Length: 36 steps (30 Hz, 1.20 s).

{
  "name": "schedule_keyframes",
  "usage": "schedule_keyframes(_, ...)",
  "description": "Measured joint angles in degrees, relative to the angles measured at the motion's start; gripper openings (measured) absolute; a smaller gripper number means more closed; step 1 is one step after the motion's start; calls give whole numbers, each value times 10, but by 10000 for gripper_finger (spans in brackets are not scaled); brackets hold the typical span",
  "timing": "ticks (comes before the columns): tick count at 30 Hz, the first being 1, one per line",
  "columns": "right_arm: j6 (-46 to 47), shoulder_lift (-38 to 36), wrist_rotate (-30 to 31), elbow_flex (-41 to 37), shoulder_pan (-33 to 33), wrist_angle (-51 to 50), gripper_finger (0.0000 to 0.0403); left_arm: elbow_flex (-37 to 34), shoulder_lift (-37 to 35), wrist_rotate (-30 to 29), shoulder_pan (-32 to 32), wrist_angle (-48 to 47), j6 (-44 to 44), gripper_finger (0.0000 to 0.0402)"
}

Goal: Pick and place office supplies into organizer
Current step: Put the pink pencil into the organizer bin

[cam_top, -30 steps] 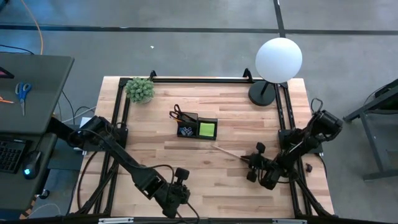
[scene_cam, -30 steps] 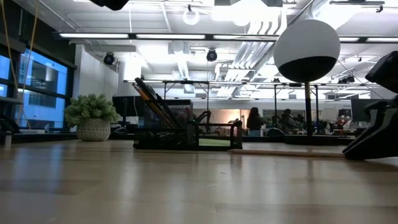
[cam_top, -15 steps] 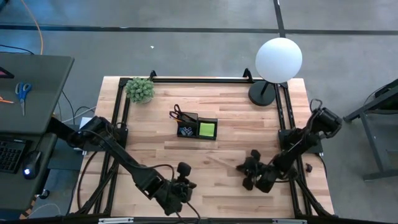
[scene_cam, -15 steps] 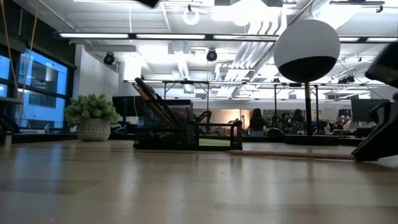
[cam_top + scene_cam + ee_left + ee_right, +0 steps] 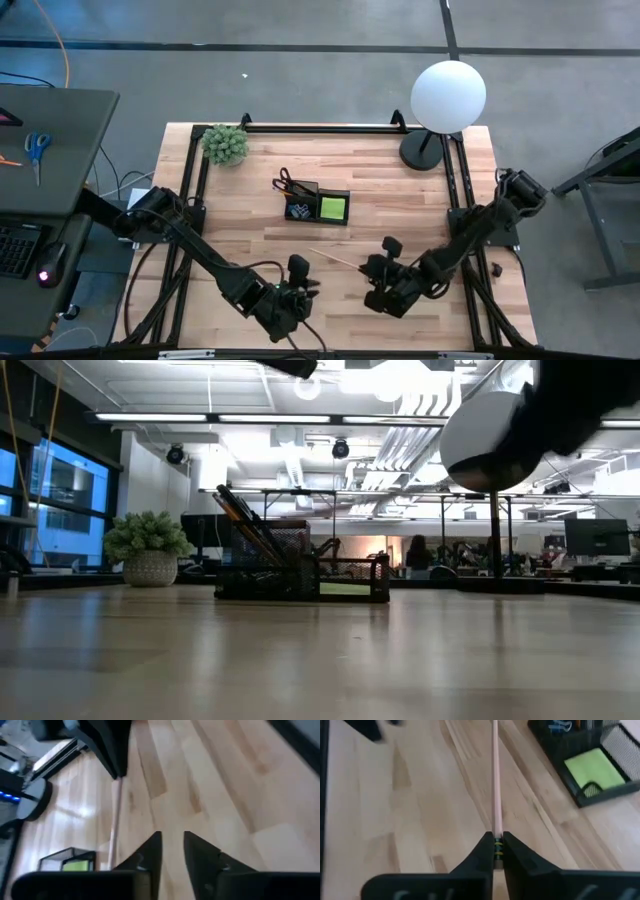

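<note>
right pincer (image 5: 494, 851) – pencil (image 5: 495, 780) tip cut off

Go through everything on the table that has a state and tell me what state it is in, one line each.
Right end effector: shut on the pencil, above the table's front middle.
Pencil: held by one end, lifted, pointing left and slightly back.
Left end effector: fingers slightly apart, holding nothing, near the table's front edge.
Organizer: upright, pens and scissors in the tall part.
Sticky-note pad: lying flat in an organizer compartment.
Globe lamp: upright at the table's back right.
</note>
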Motion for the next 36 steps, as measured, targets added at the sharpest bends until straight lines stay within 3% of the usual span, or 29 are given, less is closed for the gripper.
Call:
schedule_keyframes(9,-6,-1,-16,83,-22,-47,9,0,0,-123,1,-32,68,183)
schedule_keyframes(18,-23,-1,-19,84,-26,-20,6,0,10,-107,53,-31,122,254)
schedule_keyframes(26,-27,-1,-26,84,-26,-21,12,1,14,-65,89,-9,88,242)
schedule_keyframes(36,-25,-1,-26,84,-26,-24,13,1,14,-35,90,-11,64,153)
